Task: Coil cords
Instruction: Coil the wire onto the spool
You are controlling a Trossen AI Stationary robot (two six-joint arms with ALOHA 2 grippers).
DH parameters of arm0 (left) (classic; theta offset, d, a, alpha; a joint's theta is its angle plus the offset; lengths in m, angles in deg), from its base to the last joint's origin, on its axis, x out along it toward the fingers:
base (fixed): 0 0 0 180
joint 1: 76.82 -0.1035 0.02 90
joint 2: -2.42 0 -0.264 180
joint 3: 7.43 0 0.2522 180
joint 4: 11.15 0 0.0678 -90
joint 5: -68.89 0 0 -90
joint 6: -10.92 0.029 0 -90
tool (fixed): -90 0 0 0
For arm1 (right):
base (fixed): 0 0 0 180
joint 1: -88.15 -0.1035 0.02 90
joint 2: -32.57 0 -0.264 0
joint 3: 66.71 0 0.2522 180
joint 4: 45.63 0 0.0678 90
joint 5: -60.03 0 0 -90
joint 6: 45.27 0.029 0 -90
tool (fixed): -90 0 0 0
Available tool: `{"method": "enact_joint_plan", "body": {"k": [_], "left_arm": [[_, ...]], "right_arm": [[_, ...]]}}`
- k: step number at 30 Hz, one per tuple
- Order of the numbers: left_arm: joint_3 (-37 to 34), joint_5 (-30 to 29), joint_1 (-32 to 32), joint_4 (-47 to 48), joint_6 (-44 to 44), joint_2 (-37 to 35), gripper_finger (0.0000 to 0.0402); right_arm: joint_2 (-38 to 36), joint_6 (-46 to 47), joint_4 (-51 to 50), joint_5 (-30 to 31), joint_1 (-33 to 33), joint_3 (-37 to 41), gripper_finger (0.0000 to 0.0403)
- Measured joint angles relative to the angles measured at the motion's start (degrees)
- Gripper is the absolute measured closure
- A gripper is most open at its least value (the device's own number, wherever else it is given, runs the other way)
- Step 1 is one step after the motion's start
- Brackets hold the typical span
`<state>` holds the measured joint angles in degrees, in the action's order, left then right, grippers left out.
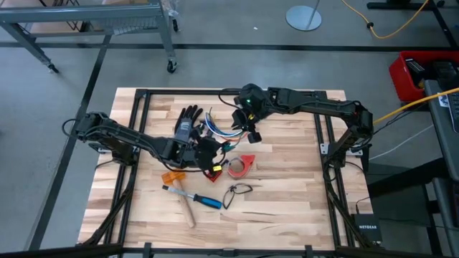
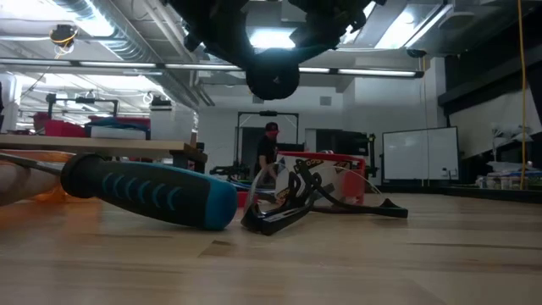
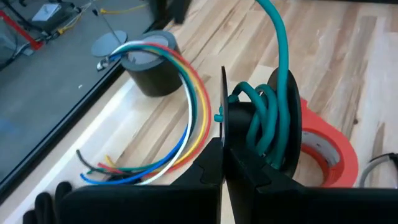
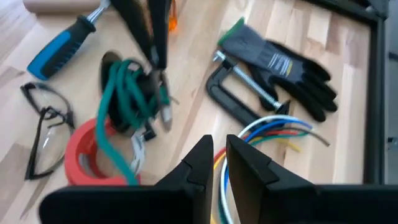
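Observation:
The cords [image 1: 217, 130] are a bundle of blue, white, yellow and orange wires. They lie in an arc on the table next to the black glove [image 1: 188, 122]. One end of the cords [image 3: 186, 106] rests on a dark roll [image 3: 149, 68]. My left gripper [image 1: 208, 152] is shut at a coil of green cord [image 3: 264, 121], above the red tape ring [image 3: 326, 152]. My right gripper [image 4: 219, 155] hangs over the cords [image 4: 273, 127] with a narrow gap between its fingers and nothing in it. The green cord [image 4: 115, 149] runs toward it and passes under its body. My left gripper has its fingers shut on a thin black plate [image 3: 222, 106] that stands up edge-on between their tips. Loops of green cord [image 3: 258, 130] are wound right beside the plate, against a black round piece [image 3: 291, 118]. From the coil one strand [image 3: 280, 37] rises up and away. The right wrist view shows the fingers [image 4: 155, 43] entering the coil from above.
A black C-clamp [image 4: 239, 93] lies next to the glove. A blue-handled tool [image 1: 201, 200], black safety glasses [image 1: 237, 192] and a small orange piece [image 1: 172, 177] lie toward the near edge. A black frame [image 1: 143, 97] borders the wooden table.

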<state>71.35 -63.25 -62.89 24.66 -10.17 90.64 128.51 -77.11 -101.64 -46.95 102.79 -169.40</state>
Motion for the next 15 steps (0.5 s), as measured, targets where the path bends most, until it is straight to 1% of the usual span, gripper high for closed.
{"method": "enact_joint_plan", "body": {"k": [7,9,15], "left_arm": [[0.0,0.0,-0.1,4.8,-3.8,0.0,0.0401],[0.0,0.0,-0.1,6.3,-4.9,0.0,0.0401],[0.0,0.2,0.0,9.8,-7.6,0.0,0.0401]], "right_arm": [[0.0,-0.2,-3.4,0.6,0.0,0.0,0.0354],[0.0,-0.2,-3.4,2.8,0.0,0.0,0.0354],[0.0,-1.4,-3.4,13.6,0.0,0.0,0.0354]]}}
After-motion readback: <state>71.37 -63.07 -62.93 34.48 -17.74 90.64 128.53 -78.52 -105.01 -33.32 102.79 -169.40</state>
